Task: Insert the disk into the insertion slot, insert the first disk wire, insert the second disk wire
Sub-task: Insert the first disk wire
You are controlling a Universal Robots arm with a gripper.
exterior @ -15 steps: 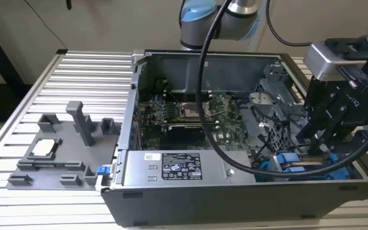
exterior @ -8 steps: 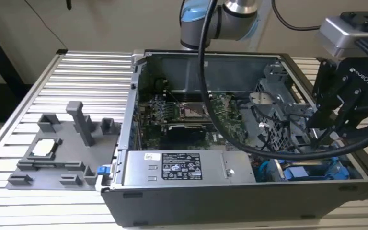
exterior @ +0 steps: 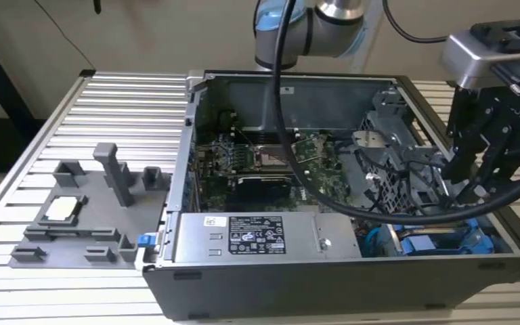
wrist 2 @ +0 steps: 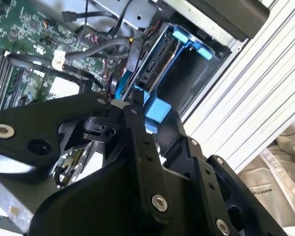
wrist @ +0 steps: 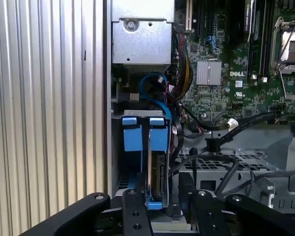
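Observation:
The disk (wrist: 157, 180) stands on edge in its blue carrier (wrist: 157, 133), seated in the insertion slot (wrist: 121, 169) at the case's near corner on the exterior view's right. The disk's (exterior: 427, 242) blue frame shows low in that corner. My gripper (exterior: 466, 184) hangs just above it, open, and its black fingers (wrist: 136, 212) straddle the disk's end with nothing held. The disk (wrist 2: 156, 58) and the blue carrier (wrist 2: 157, 109) lie just past my fingertips (wrist 2: 135, 101). A black wire with a white label (wrist: 231, 124) and a black plug (wrist: 211, 144) lie loose beside the bay.
A grey power-supply box (exterior: 246, 237) sits along the case's front wall, and the green motherboard (exterior: 269, 162) lies behind it. A perforated grey cage (exterior: 391, 169) and black cables crowd the space under my wrist. A grey fixture with parts (exterior: 89, 203) stands on the ribbed table on the exterior view's left.

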